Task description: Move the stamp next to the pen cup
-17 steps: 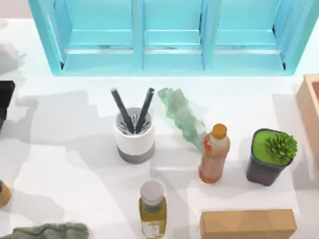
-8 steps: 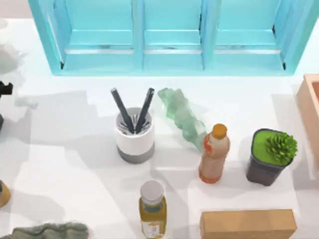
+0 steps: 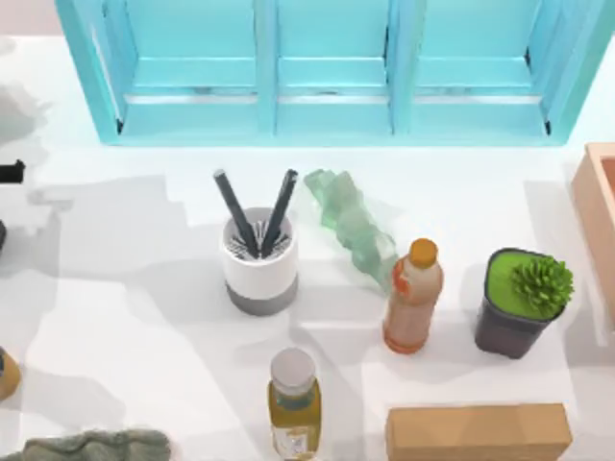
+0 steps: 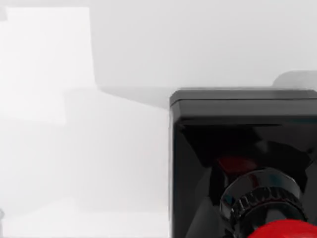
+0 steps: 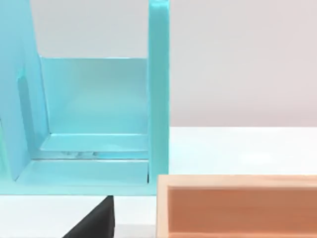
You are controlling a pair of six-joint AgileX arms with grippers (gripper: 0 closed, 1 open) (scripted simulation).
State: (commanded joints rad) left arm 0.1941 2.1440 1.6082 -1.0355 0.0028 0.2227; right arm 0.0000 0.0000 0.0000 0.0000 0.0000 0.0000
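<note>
Left wrist view: stamp (image 4: 257,198) sits right under the camera, black square base on the white tabletop (image 4: 99,163), ribbed dark neck and a sliver of red knob at the frame edge. Left gripper's fingers aren't visible, so I cannot tell if they're spread, pressed together or pinching the stamp. Top view: a small dark bit of the left arm (image 3: 10,173) pokes in at the far left edge; the stamp must be out that way, well apart from the pen cup (image 3: 258,264), which stands left of centre. Right wrist view looks across at the blue shelf (image 5: 99,129) and the wooden box (image 5: 237,206), so the right arm reads as parked off to the right; cannot tell its fingers either. My read: grasp stage, stamp not moved yet. Risks: round glossy knob could slip or twist in a two-finger pinch, and a tilted stamp would land on a base edge and topple. The carry runs in from the left, so a low approach could clip the cup or its leaning pens. Dropping in on the cup's right side is tighter, with the green crumpled thing (image 3: 354,226) and the orange-capped bottle (image 3: 413,298) close by; the left side is open. Count: one stamp, one cup, two pens, two bottles (orange cap, grey cap (image 3: 293,403)), one potted plant (image 3: 524,303), one cardboard box (image 3: 478,432), one wooden box, one shelf.
</note>
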